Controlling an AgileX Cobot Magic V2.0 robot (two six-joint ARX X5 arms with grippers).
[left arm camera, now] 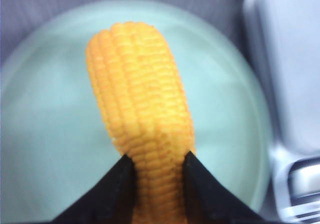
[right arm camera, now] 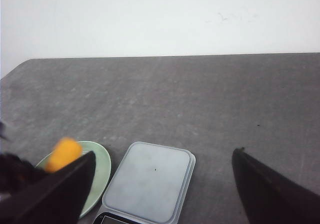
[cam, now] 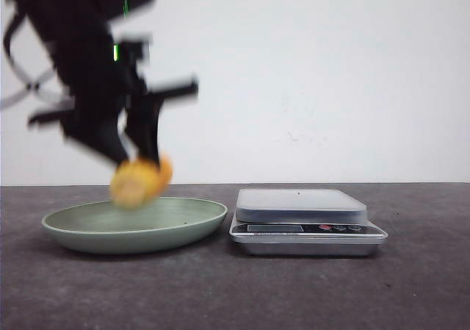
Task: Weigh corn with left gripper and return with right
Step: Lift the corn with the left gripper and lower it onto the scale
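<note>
Grey tabletop (cam: 220,293) under a plain white wall is all I have to work over. Farthest left sits one green dish (cam: 136,227), and just above it my left gripper (cam: 139,153) holds the single corn (cam: 139,181), jaws pinched tight on one end so the rest of the cob juts out over the dish; the wrist camera shows the black fingers (left arm camera: 117,191) pressed against the kernels. I judge the corn is clear of the dish rim, lifted so it can travel to the right. The arm reads blurred in the front view. Just beside the dish stands one digital kitchen scale (cam: 301,220), platform bare, close enough for a short carry. My right gripper (right arm camera: 160,194) hangs well above the table with jaws spread wide, holding nothing, presumably waiting for the return leg
</note>
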